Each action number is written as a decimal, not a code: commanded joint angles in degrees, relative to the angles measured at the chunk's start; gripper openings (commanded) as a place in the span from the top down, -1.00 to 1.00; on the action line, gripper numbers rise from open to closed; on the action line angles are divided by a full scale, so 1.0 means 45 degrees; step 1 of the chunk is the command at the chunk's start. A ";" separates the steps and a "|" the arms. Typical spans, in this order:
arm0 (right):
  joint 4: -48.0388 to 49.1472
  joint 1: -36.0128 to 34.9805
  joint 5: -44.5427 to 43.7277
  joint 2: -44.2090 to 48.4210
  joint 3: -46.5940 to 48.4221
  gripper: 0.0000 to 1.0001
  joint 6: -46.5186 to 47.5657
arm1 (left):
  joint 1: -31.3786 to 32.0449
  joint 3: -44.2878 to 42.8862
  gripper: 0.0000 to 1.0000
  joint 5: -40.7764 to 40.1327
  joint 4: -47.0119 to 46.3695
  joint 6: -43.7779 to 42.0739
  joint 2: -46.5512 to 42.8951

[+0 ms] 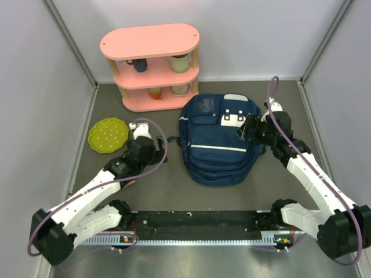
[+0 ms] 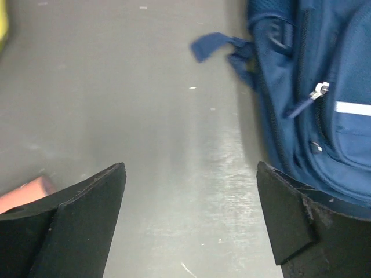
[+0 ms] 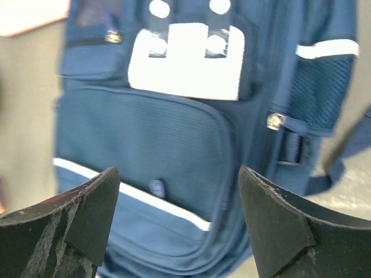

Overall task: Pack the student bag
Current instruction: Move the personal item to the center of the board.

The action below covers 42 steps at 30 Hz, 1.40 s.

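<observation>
Student bag [image 1: 217, 145], upper right corner partly hidden beneath right pincer [image 1: 243, 132]

Left arm [image 1: 93, 191] and right arm [image 1: 316, 182]: white shells, black joints, a looping purple cable [image 1: 164, 145] each. Left hand [image 2: 191, 179] and right hand [image 3: 179, 179]: black wedge-shaped fingers [image 2: 87, 202].

Top view: fixed, high behind the arm bases [image 1: 119, 211], looking down over the whole worktop [image 1: 174, 191]. Left wrist view: low and close, looking past the left claw [image 2: 190, 168] along the worktop, bag [image 2: 313, 87] edge at right. Right wrist view: close above the bag, past the right claw [image 3: 178, 171], bag front filling frame. All three share the bag
</observation>
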State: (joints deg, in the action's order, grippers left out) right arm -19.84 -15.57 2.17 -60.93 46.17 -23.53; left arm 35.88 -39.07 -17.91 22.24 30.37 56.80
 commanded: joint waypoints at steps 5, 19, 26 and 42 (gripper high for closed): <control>0.2943 -0.1418 0.2896 0.1392 -0.0651 -0.78 -0.2115 | -0.0277 0.0733 -0.98 -0.3577 0.2692 0.2214 -0.2115; 0.4173 -0.5835 0.2856 -0.1477 0.0110 -0.79 -0.3169 | -0.6701 0.0790 -0.98 -0.3207 0.4491 0.3133 -0.2912; 0.4639 -0.6168 0.3364 -0.1735 0.0130 -0.79 -0.3404 | -0.8359 0.1474 -0.98 -0.2371 0.4278 0.3681 -0.3482; 0.4447 -0.6168 0.2935 -0.1324 -0.0163 -0.81 -0.3287 | -0.9574 0.2255 -0.98 -0.1158 0.2579 0.4287 0.0190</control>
State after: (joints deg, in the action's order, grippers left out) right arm -2.22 -42.65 16.21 -68.38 44.03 -38.22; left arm -6.48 -31.05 -26.96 39.46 48.75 55.55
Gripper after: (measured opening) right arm 0.905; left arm 0.987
